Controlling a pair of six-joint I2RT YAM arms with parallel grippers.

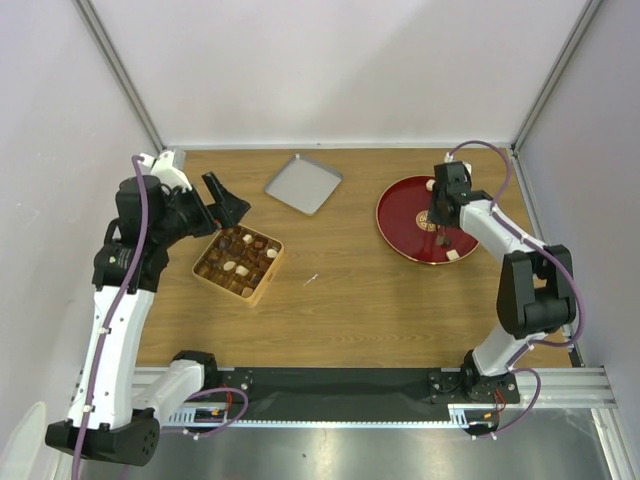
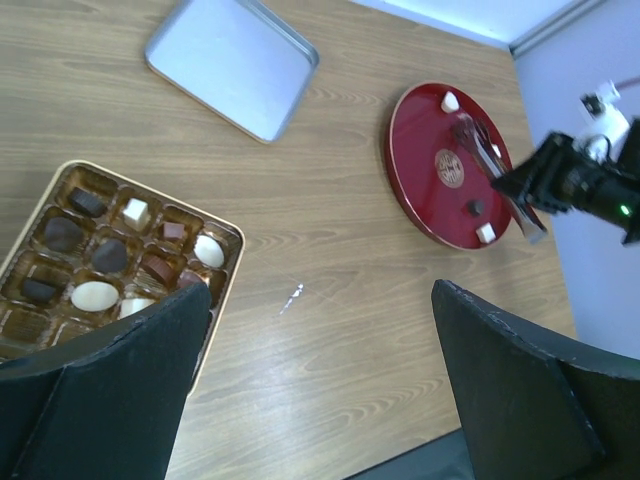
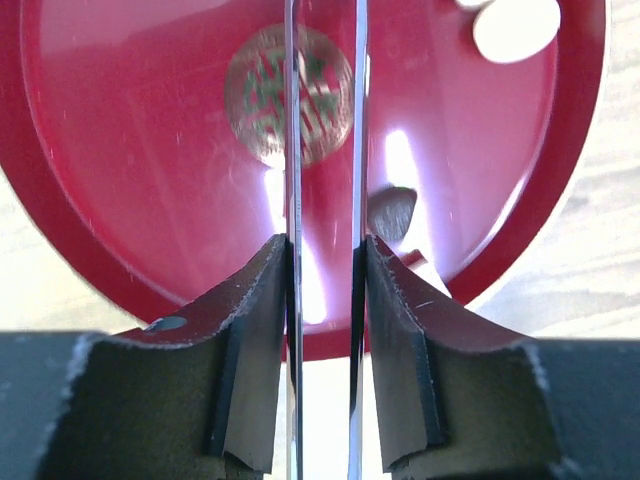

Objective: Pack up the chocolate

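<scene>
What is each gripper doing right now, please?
Left gripper: open, holding nothing.
Right gripper: closed on the metal tongs, above the red plate.

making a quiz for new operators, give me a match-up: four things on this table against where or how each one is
1 chocolate box
2 tongs
3 grey square tray
4 red plate

a gripped between the right jaws
b grid partly filled, on the left
c lying flat, far middle
d carries a few loose chocolates

Pairs: 1-b, 2-a, 3-c, 4-d
</scene>
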